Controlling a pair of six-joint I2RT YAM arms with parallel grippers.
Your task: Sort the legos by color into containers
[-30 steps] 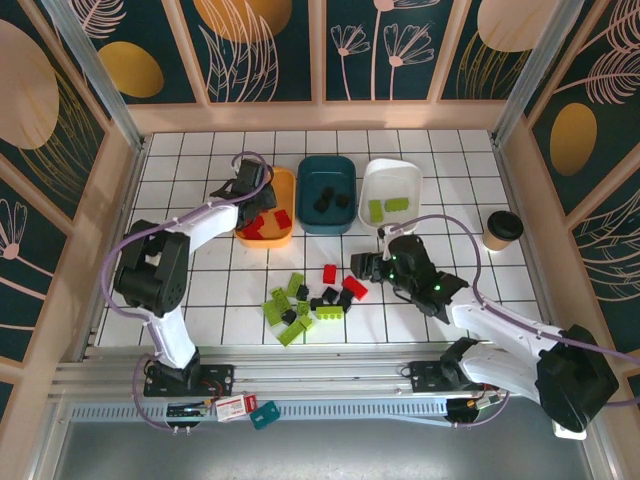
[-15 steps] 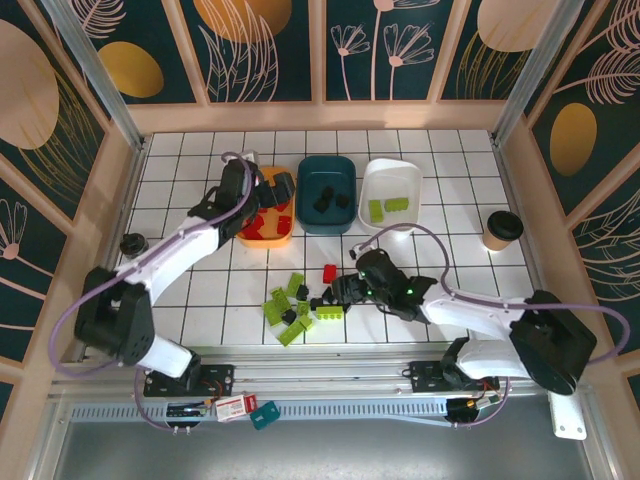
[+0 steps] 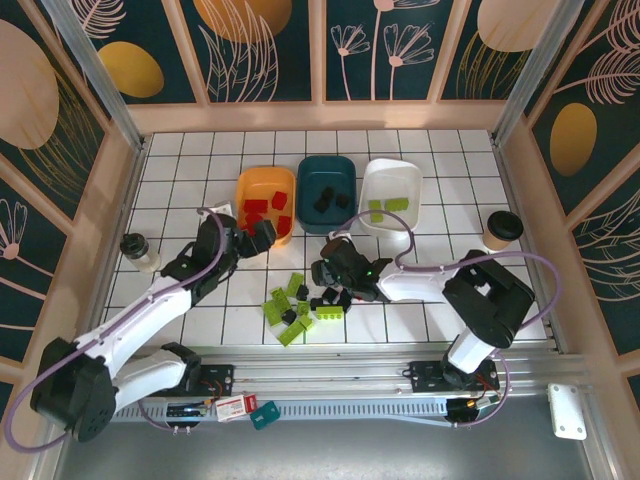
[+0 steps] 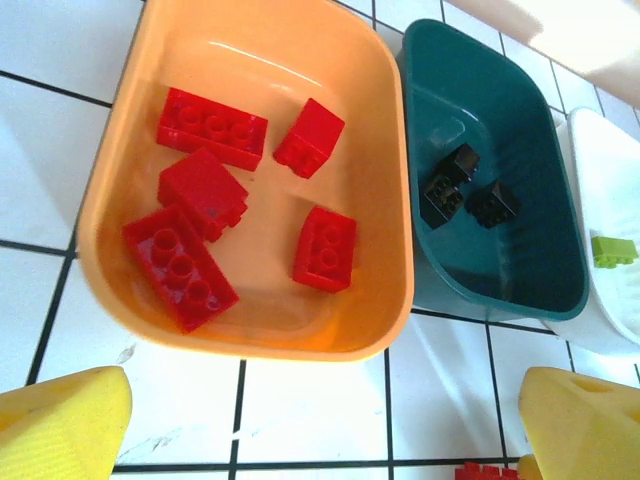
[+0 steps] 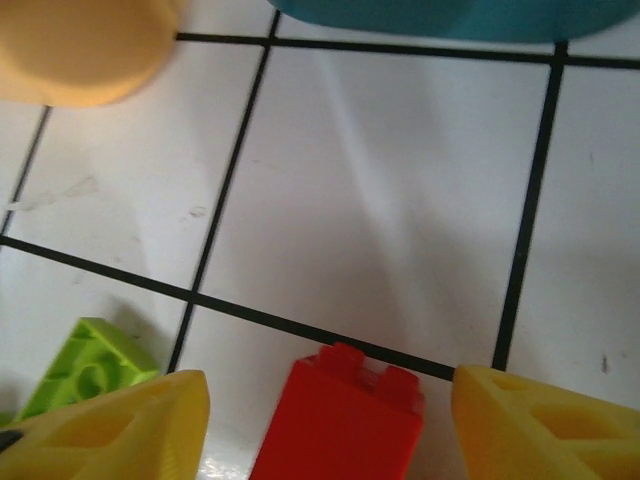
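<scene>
Three tubs: the orange tub [image 4: 250,345], dark teal tub [image 4: 500,305] and white tub [image 3: 395,178] stand side by side in a row on the tiled table [image 3: 450,160].
Orange contents: five red bricks [image 4: 211,127] lie flat and scattered, most with studs up.
Teal contents: three black bricks [image 4: 450,180] sit just beside each other near one wall.
White contents: two lime green bricks [image 3: 397,204].
Loose legos: lime green and black pieces [image 3: 285,310] lie clustered on the tiles in front of the tubs.
Look: small, glossy and studded, some square and some oblong.
Left claw: the left gripper [image 4: 320,440] is spread wide with nothing between its yellow fingers, over the tile just in front of the orange tub.
Right claw: the right gripper [image 5: 330,400] stands parted around a red brick [image 5: 345,445], with a gap on each side.
Neighbour: a lime brick [image 5: 85,375] lies just beside one finger.
</scene>
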